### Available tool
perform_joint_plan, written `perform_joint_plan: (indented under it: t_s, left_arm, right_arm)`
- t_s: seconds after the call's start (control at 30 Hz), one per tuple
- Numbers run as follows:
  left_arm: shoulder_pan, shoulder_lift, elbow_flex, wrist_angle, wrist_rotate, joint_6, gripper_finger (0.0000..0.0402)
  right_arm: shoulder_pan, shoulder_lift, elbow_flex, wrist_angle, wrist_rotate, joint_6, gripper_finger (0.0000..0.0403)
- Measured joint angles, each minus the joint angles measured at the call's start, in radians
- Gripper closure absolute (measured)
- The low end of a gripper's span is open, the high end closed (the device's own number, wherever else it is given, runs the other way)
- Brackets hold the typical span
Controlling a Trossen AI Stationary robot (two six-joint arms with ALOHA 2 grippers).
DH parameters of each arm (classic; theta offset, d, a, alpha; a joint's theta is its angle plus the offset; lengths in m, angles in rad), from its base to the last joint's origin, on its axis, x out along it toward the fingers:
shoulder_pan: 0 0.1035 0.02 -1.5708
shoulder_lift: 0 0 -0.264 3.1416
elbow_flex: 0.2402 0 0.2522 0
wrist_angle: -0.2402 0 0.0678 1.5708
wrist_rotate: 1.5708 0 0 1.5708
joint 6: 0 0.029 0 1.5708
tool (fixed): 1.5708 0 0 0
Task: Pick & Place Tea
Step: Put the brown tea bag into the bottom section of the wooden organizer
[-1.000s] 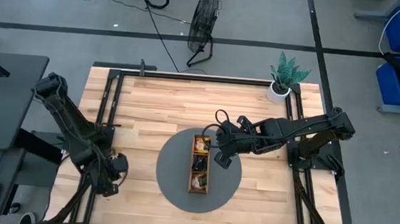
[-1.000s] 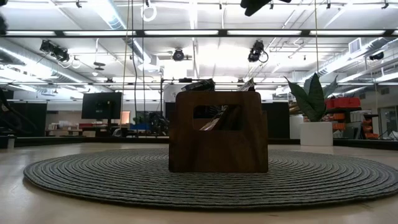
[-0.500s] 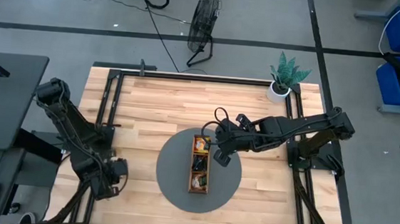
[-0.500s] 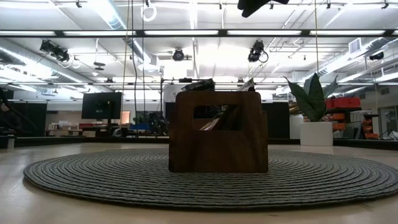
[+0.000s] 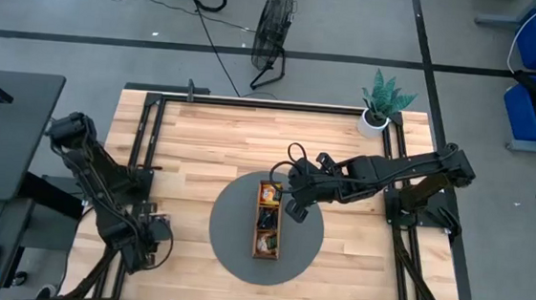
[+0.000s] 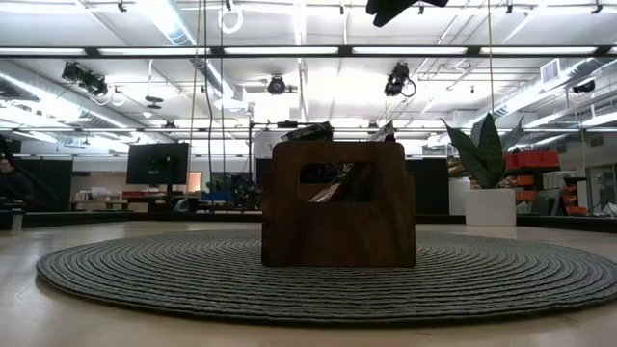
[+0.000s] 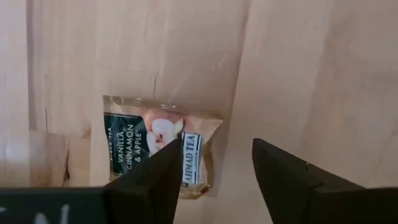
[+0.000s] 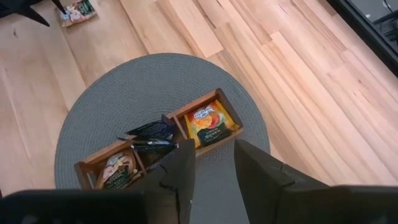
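Your left hand hangs at the counter's near left corner, fingers apart, over a teal sachet lying flat on the wood directly beneath. Farther in, your right hand, fingers parted and empty, hovers over the tray's far end at the counter's middle; its long axis runs near-to-far, with more sachets inside.

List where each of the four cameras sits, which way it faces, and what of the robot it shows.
High: overhead, straight down; both arms, tray on round mat.
Low: table height, level across the mat at the tray's end; an arm tip at top.
Left wrist: down at a tea sachet on bare wood, left claw open.
Right wrist: down over the tray, right claw empty.
Shared: tray and mat in three views.
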Motion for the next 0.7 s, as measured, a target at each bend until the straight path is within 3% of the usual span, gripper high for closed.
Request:
perform_joint_plan:
  t_s: [0.4,0.7]
  left_arm:
    - [0.000,0.111,0.002,0.010,0.032,0.038,0.0243]
    - [0.037,0.110,0.006,0.024,0.063,0.048,0.0379]
  right_arm:
    - [0.000,0.000,0.000,0.009,-0.009,0.023,0.0284]
    - [0.000,0.000,0.000,0.009,-0.010,0.056,0.0284]
